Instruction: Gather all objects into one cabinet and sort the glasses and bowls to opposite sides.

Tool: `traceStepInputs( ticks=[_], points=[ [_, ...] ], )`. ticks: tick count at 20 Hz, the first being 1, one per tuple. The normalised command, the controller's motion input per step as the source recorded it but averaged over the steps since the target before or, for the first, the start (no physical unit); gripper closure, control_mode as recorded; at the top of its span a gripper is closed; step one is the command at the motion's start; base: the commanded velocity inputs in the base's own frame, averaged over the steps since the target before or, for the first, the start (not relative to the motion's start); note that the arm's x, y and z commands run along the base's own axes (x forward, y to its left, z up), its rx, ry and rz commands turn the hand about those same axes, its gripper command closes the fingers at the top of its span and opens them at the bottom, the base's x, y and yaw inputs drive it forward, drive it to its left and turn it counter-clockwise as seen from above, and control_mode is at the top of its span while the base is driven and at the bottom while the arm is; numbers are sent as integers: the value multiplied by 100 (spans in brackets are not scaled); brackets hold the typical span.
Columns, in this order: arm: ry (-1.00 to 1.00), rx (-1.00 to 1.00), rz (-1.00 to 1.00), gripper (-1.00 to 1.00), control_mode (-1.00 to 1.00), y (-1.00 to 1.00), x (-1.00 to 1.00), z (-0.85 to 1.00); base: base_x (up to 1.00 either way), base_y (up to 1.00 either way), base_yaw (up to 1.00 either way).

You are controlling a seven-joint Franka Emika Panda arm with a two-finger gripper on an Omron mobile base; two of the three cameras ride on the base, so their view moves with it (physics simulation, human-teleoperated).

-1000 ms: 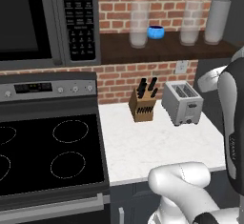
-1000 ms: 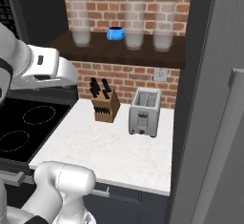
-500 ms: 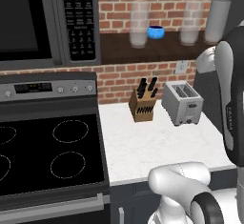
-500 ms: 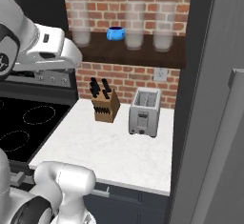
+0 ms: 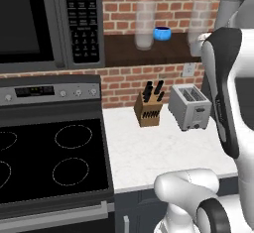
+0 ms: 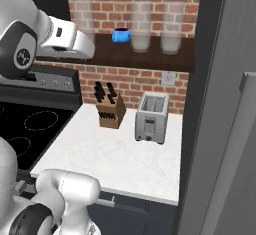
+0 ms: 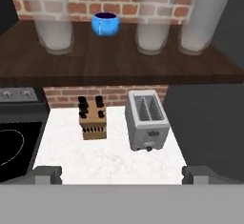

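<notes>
**Blue bowl waiting on the shelf**

Sitting upright on the dark shelf (image 7: 119, 66): small blue bowl (image 7: 106, 24), between tall frosted glasses (image 7: 55, 20). Probably light, rigid, glossy and slippery; best pinched across the rim. Gripper (image 7: 122, 174) well back, fingers spread wide, holding nothing.

A red brick wall (image 7: 119, 94) runs behind a white worktop (image 5: 149, 152). A dark wooden shelf (image 7: 119, 66) hangs on the wall. A black stove (image 5: 49, 157) sits beside the worktop, with a microwave (image 5: 44, 24) above it. A knife block (image 6: 111, 111) and a silver toaster (image 6: 151, 117) stand near the wall.
</notes>
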Motion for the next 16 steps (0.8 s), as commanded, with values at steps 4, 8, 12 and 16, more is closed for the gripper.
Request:
traceStepInputs(
  ticks=[4,8,12,16],
  points=[
    [-3,0,0,-100,-100,9,36,-15,0,0,0],
    [0,6,1,-100,-100,-5,90,3,0,0,0],
    [0,5,0,-100,-100,-5,100,27,0,0,0],
    [1,0,6,-100,-100,18,71,9,0,0,0]
  ],
)
